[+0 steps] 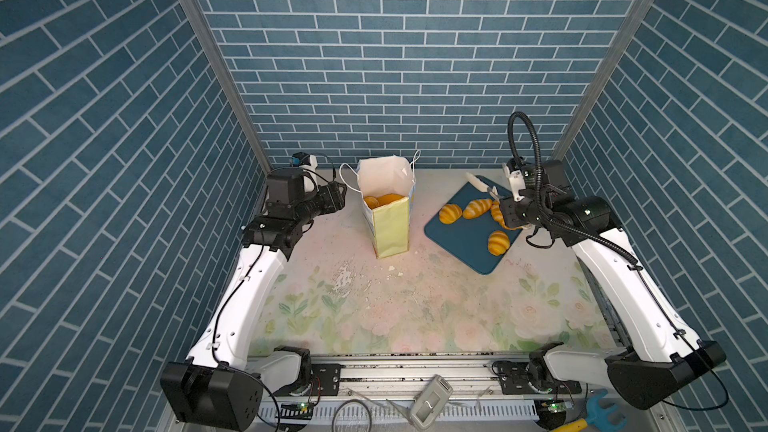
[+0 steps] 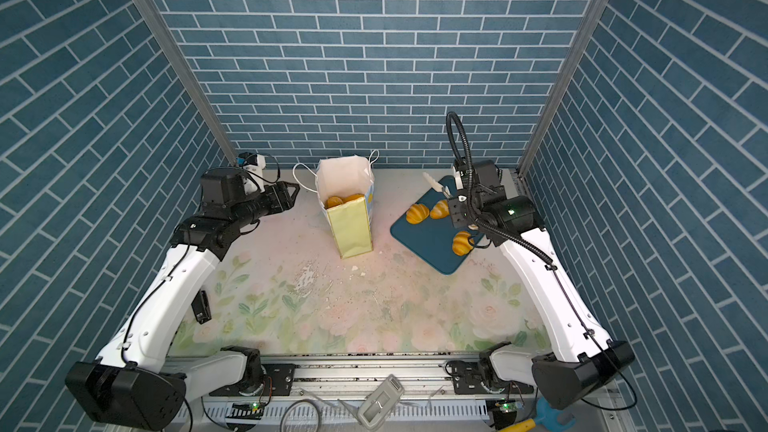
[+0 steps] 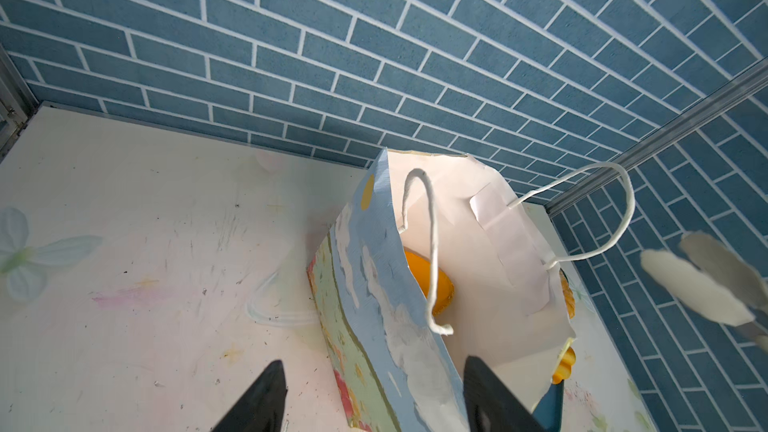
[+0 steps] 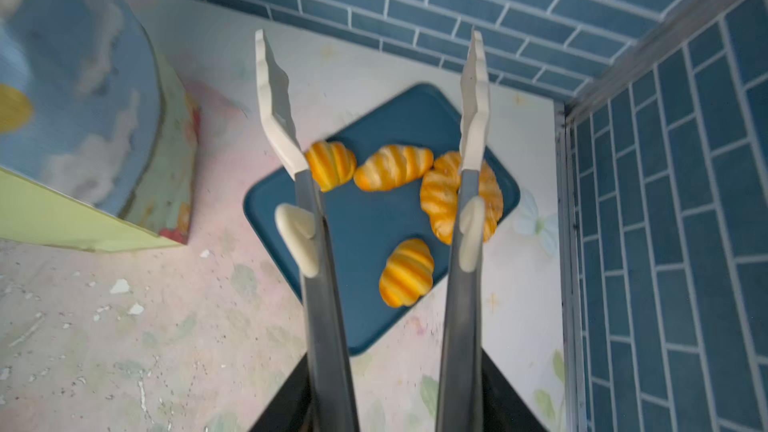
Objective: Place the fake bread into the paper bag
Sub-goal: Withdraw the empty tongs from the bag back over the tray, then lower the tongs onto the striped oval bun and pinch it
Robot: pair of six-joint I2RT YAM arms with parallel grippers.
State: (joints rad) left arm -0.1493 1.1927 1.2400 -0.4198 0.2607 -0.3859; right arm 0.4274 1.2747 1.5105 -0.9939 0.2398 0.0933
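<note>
Fake bread (image 1: 450, 213) in two lots: four pieces on the dark blue tray (image 4: 365, 222), more down inside the paper bag (image 1: 390, 226). Right gripper (image 4: 395, 392) clamped on a pair of tongs (image 4: 320, 284), black fingers outside the grey arms. White tong tips (image 4: 274, 89) spread wide, nothing between them, clear of the bread. Closest below the tongs, one small ridged roll (image 4: 406, 273) by itself. Farther along, a row of three: a second ridged roll (image 4: 332, 166) by one arm, a longer striped roll (image 4: 392, 168) in the gap, a larger curved piece (image 4: 444, 197) partly hidden behind the other arm. Tray flat on the floral tabletop (image 4: 208, 326). Off to the side of the tongs, apart from the tray, the bag, upright, mouth open. Left gripper (image 3: 372, 361) wide and empty, just beside the bag's blue side panel (image 3: 365, 268), short of it in both top views. Beyond those fingers, white cord handles (image 3: 625, 209), then orange bread (image 3: 417, 272) low inside the white lining.
</note>
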